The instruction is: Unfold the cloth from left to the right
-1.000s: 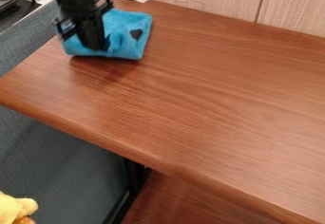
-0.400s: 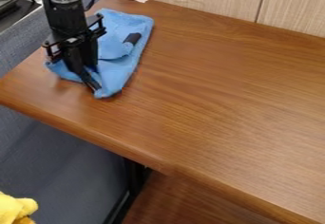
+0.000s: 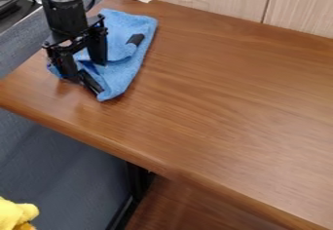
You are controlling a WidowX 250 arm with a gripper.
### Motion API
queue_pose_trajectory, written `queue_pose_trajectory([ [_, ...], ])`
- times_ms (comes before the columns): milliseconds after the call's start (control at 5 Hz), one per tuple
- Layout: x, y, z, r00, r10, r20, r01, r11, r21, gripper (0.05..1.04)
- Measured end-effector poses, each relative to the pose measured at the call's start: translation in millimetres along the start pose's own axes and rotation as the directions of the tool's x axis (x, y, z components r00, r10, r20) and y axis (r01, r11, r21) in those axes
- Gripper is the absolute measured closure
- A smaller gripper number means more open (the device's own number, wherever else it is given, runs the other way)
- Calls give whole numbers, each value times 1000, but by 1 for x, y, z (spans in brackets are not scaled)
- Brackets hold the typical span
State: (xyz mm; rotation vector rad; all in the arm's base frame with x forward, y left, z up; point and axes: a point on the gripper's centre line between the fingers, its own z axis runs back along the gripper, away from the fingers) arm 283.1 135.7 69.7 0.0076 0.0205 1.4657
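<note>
The blue cloth (image 3: pixel 120 74) is spread, partly folded, at about ten o'clock on the table (image 3: pixel 214 107). Over its seven o'clock end, the gripper (image 3: pixel 87 72) is parted wide, and nothing is seen to be clasped. The folded layer alone should be pinched near its edge, then drawn gently toward three o'clock.

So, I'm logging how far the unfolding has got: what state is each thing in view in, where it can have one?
Blue cloth: partly folded, with a flap lying over part of it; not fully spread out.
Gripper: open, its fingers apart, down at the cloth's left side.
</note>
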Motion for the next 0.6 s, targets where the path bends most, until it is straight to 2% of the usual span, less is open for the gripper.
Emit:
queue_pose_trajectory([
  [200, -5, -8, 13, 1000, -28, 1, 28, 1000, -12, 80],
  [400, -12, -19, 43, 997, -71, -4, 71, 993, -92, 84],
  [600, -12, -23, 54, 993, -120, 1, 119, 987, -111, 84],
])
